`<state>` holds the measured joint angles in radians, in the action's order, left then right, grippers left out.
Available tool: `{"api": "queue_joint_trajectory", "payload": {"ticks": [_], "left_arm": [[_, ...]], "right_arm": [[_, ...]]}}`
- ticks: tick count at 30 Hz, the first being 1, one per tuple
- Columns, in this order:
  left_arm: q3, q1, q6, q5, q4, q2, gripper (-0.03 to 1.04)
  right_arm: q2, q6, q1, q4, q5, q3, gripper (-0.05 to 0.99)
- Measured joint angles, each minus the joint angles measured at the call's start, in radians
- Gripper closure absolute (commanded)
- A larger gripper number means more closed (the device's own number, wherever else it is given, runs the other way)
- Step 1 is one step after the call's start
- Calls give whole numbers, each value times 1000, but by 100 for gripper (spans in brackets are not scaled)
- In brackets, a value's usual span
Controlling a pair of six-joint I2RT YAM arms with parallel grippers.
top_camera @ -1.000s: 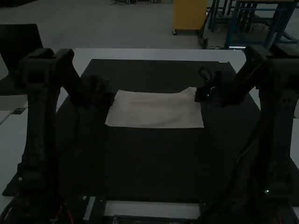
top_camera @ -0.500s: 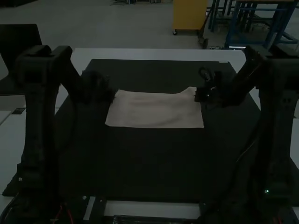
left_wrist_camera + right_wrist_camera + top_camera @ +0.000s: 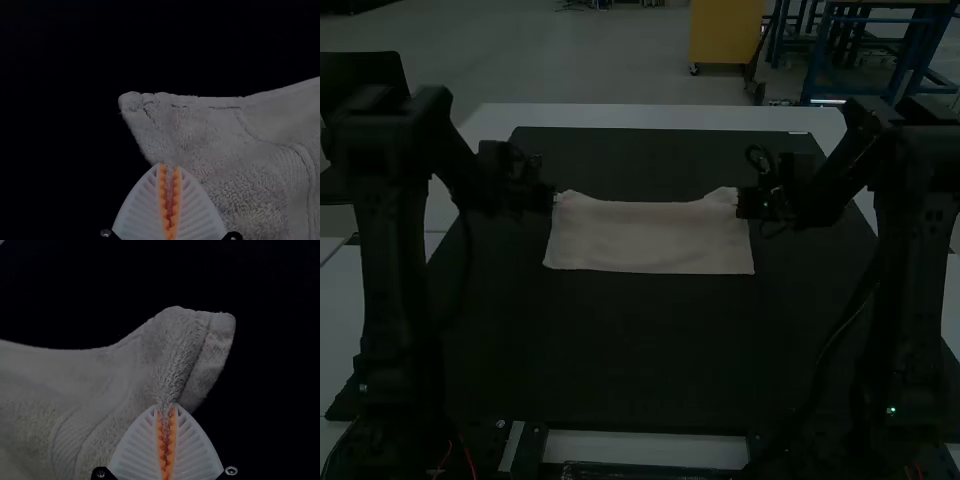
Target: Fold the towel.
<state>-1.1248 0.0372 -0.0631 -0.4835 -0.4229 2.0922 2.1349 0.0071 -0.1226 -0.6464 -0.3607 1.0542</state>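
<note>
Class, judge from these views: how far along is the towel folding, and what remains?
Done: the towel lies as a wide strip on the dark mat, gripped at both ends; whether it hides an earlier fold, I can't tell. In hand: the left gripper and right gripper each pinch it near a far corner. Left: probably bringing that held edge over, then releasing.

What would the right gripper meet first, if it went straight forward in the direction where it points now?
The towel, which the right gripper pinches near a corner; beyond it, perhaps the dark mat, but depth is unclear.
</note>
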Motion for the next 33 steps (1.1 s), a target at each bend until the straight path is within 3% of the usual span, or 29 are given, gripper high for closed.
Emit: {"api": "queue_joint_trajectory", "payload": {"ticks": [10,33], "left_arm": [[91,15,-4,-34,4,-82,99],[328,35,-64,-41,29,-293,99]], "right_arm": [[-55,-9,-1,38,-3,-47,96],[-299,-19,0,113,-27,-248,96]]}}
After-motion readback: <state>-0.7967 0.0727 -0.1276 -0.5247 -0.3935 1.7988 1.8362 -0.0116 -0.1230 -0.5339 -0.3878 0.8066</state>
